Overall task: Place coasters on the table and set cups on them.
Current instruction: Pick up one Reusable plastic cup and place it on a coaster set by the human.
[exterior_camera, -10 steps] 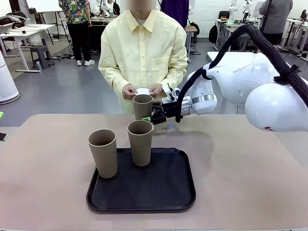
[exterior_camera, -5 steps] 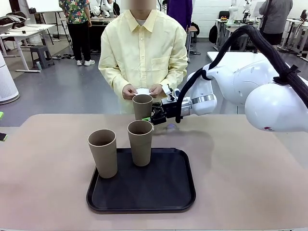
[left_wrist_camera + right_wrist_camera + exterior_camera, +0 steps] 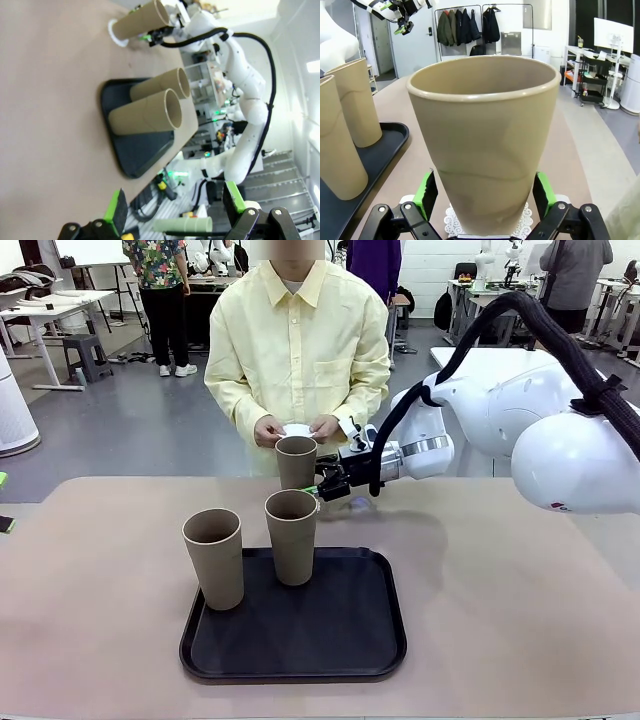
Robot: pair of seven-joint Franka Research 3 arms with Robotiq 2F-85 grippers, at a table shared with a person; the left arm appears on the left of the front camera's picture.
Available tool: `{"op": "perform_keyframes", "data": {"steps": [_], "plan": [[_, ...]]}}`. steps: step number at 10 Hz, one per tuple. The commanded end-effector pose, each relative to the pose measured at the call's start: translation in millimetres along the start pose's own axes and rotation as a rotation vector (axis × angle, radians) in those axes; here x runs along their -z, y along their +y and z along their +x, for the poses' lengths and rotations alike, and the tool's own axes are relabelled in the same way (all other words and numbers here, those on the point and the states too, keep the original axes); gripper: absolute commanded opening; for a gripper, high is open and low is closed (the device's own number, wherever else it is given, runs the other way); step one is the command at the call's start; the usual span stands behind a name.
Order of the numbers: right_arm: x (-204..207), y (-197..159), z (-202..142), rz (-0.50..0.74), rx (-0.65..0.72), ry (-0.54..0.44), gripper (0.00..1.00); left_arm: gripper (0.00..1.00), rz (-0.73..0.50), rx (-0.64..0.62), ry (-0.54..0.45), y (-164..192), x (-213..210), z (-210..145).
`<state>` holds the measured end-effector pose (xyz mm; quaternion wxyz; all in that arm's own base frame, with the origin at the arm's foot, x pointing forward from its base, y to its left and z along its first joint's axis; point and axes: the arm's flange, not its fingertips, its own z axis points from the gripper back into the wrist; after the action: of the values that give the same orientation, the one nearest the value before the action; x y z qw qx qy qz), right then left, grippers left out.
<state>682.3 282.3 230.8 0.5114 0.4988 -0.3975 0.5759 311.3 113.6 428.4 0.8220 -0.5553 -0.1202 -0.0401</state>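
Right pincer [image 3: 485, 189] stands wide astride the far cup [image 3: 482, 130], not squeezing it. The cup sits on a coaster [image 3: 524, 226] on the bench [image 3: 500, 590]. Left pincer [image 3: 175, 197] gapes wide, holding nothing.

My front camera looks across the table [image 3: 500, 640] toward the person [image 3: 296, 350]. My left wrist camera, rolled sideways, sees the black tray [image 3: 135, 155] from well back. My right wrist camera sits close on the far cup [image 3: 485, 145], probably shared by all three.
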Motion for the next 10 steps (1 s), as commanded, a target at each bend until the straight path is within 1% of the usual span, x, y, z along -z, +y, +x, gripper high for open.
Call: {"op": "perform_keyframes", "data": {"steps": [1,3,6,8,10], "plan": [[-8,-3,7,0.016,0.013,0.018,1.0,1.0,-0.007,0.015,0.0,0,-1,0],[-16,-1,7,-0.001,0.013,0.027,1.0,1.0,-0.007,0.015,0.0,0,-1,0],[-36,10,10,-0.064,0.025,0.082,1.0,1.0,-0.007,0.015,0.0,0,-1,0],[-54,24,17,-0.136,0.042,0.15,1.0,1.0,-0.007,0.015,0.0,0,-1,0],[-75,48,30,-0.232,0.078,0.235,1.0,1.0,-0.007,0.015,0.0,0,-1,0]]}}
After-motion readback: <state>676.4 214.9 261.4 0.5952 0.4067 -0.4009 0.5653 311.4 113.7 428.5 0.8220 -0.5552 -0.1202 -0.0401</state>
